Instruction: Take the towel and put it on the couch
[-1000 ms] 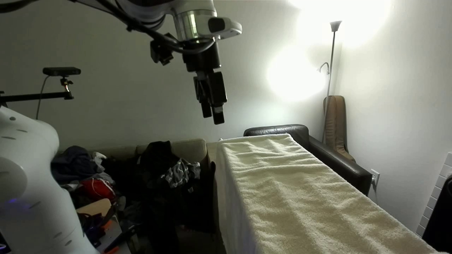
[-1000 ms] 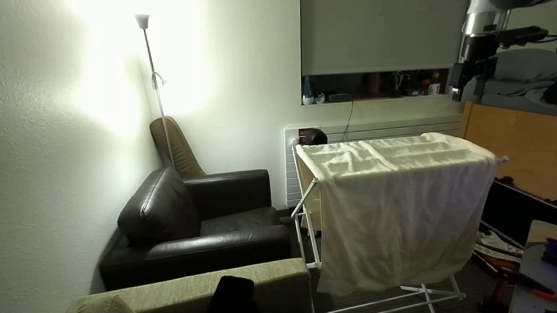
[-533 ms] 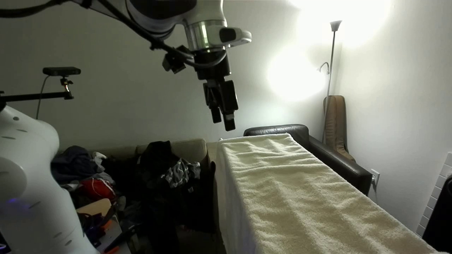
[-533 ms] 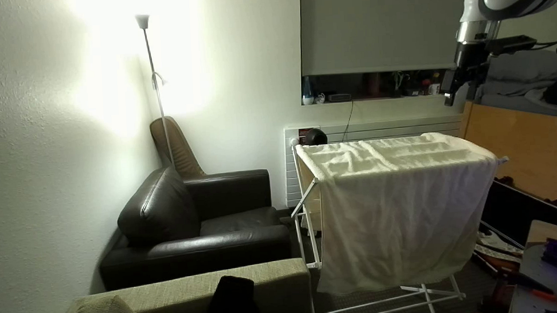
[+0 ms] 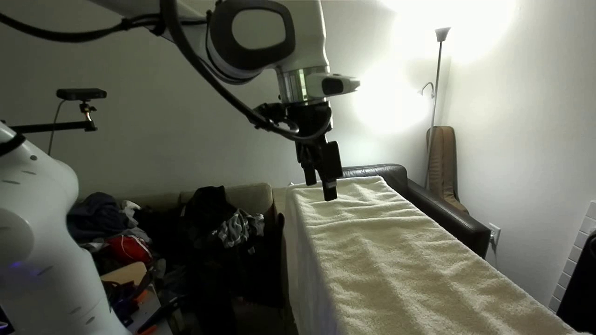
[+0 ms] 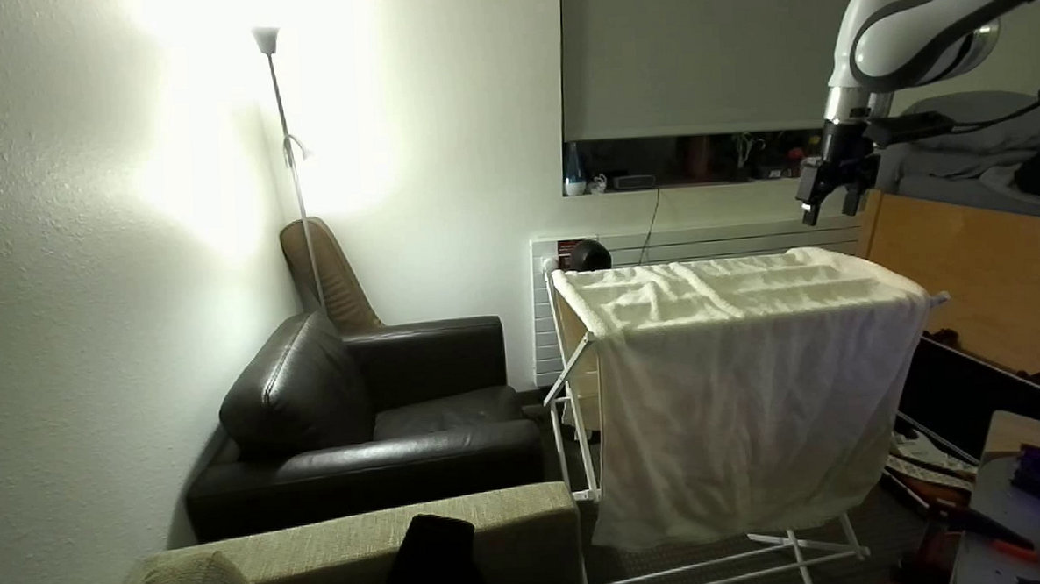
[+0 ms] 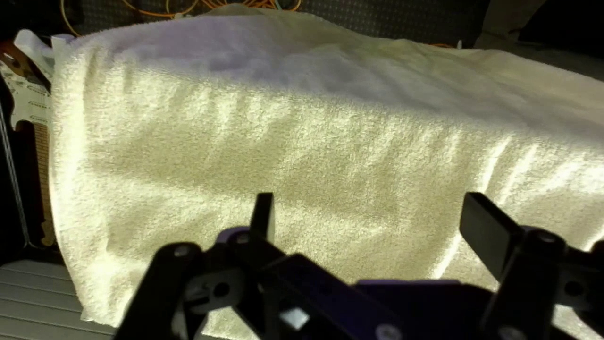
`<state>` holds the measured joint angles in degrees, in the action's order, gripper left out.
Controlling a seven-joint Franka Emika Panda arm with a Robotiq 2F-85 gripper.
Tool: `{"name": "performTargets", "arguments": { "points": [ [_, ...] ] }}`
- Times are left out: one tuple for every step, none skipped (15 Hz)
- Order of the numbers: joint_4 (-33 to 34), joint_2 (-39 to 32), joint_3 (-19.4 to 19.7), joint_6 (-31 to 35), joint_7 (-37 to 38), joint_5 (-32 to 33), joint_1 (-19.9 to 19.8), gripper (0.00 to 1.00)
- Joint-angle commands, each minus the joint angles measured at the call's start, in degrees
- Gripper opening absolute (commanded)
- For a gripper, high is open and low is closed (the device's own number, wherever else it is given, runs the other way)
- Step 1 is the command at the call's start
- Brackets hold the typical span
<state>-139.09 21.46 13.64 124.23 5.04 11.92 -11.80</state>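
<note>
The cream towel [image 5: 396, 251] lies draped over a white drying rack [image 6: 587, 495], its long side [image 6: 753, 405] hanging down. My gripper [image 5: 321, 190] points downward above the towel, and a gap shows beneath it in an exterior view [image 6: 830, 215]. Seen from the wrist, the towel [image 7: 330, 141] fills most of the picture below the gripper [image 7: 368, 198]. Its fingers [image 7: 490, 236] stand wide apart, with nothing between them. A beige couch [image 6: 521, 511] and a dark leather armchair [image 6: 457, 461] stand beside the rack; which one the task calls the couch I cannot tell.
Dark and coloured clothes [image 5: 200, 223] cover much of the beige couch. A thin floor lamp [image 5: 438, 83] rises behind the armchair. Near the rack's far end is a wooden panel [image 6: 976, 281]. A guitar [image 7: 41, 165] shows beside the towel's edge.
The arm has come down and shifted, rightward in one exterior picture and leftward in the opposite one, bringing the gripper lower over the towel. The towel has stayed put.
</note>
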Motion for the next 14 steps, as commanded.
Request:
{"name": "performTargets", "arguments": {
  "points": [
    [1.5,-4.7,0.3,2.3,-1.2,-2.5,-1.0,1.00],
    [1.6,-5.6,0.6,2.8,-1.4,-2.9,-0.9,1.00],
    [1.7,-6.4,0.8,3.3,-1.6,-3.3,-0.9,1.00],
    [1.6,-7.4,1.0,3.9,-1.8,-3.7,-0.9,1.00],
    [1.6,-8.2,1.2,4.4,-2.0,-4.1,-0.9,1.00],
    [1.5,-9.0,1.3,5.0,-2.3,-4.3,-1.0,1.00],
    [1.4,-9.7,1.4,5.4,-2.5,-4.5,-1.0,1.00],
    [1.3,-10.3,1.5,6.1,-2.8,-4.5,-1.0,1.00],
    [1.2,-10.9,1.6,6.7,-3.0,-4.5,-1.0,1.00],
    [1.1,-11.6,1.7,7.4,-3.4,-4.5,-1.0,1.00],
    [1.0,-12.2,1.8,8.1,-4.0,-4.4,-1.0,1.00],
    [1.0,-12.7,2.0,8.9,-4.6,-4.5,-1.0,1.00],
    [0.9,-13.2,2.1,9.7,-5.6,-4.7,-1.0,1.00],
    [0.9,-13.9,2.3,10.6,-6.4,-4.7,-1.0,1.00]
  ]
}}
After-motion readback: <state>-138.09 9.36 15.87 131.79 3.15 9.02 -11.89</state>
